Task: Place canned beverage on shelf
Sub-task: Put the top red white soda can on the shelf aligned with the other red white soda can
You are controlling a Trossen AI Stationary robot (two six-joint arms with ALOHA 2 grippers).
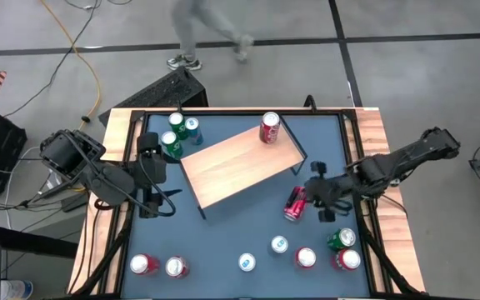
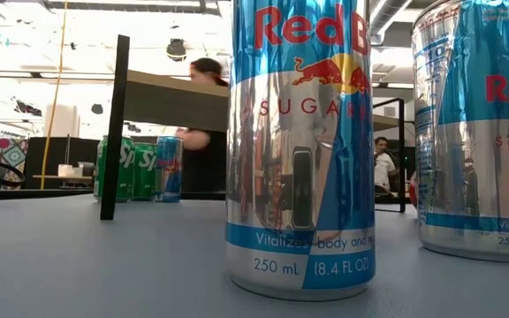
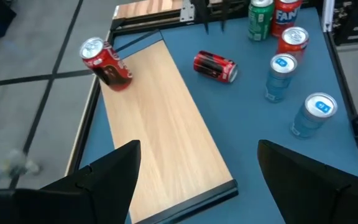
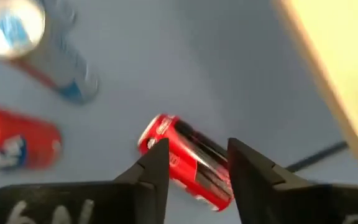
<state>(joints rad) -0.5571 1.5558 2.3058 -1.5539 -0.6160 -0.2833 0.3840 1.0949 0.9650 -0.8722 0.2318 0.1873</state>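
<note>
Right gripper (image 4: pixel 197 165): I saw its fingers above the fallen red-and-black can (image 4: pixel 188 162), partly open and opening; they held nothing.
Can: it lay on its side on the blue tabletop (image 1: pixel 223 242), just beside the shelf (image 1: pixel 236 165).
Shelf: one upright red can (image 1: pixel 270 128) stood at its far corner.
Left gripper (image 3: pixel 194 171): I saw it spread wide, empty, near the shelf's other end.

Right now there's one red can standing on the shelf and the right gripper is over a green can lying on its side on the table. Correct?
Not quite: the lying can under the right gripper is red and black, not green, as the right wrist view shows. The rest holds: one red can stands on the shelf, seen in the high view.
</note>
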